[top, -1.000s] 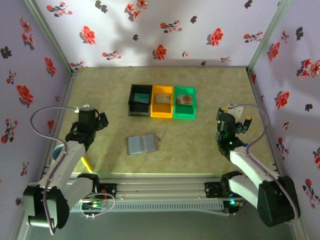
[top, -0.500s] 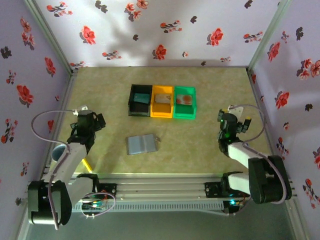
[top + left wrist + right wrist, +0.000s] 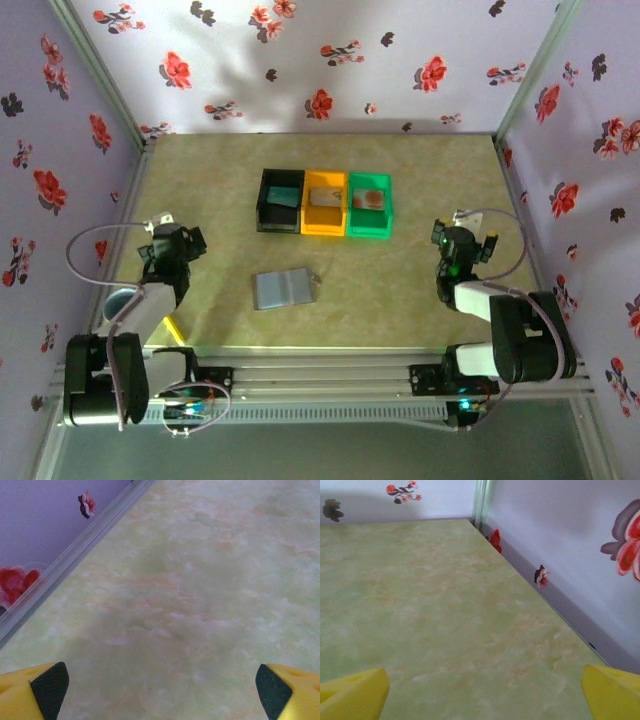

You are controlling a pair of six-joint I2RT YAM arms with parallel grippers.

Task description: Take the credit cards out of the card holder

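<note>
The grey card holder (image 3: pixel 285 289) lies flat and spread open on the table's near middle, a small tab at its right edge. One credit card lies in each bin: a blue-grey one (image 3: pixel 282 197) in the black bin, a pale one (image 3: pixel 323 197) in the orange bin, a reddish one (image 3: pixel 369 198) in the green bin. My left gripper (image 3: pixel 180 241) hangs open near the left wall, well left of the holder; its yellow fingertips (image 3: pixel 42 687) stand wide over bare table. My right gripper (image 3: pixel 463 243) is open at the right, its fingertips (image 3: pixel 355 692) far apart with nothing between them.
The black (image 3: pixel 266 210), orange (image 3: pixel 324 228) and green (image 3: pixel 370 230) bins stand side by side at the table's middle back. Flowered walls close off the left, back and right. A yellow strip (image 3: pixel 174 329) lies by the left arm's base.
Both arms have folded back toward their bases. The left gripper has slid a little nearer and leftward, and the right arm has tucked in. The card holder has not moved.
</note>
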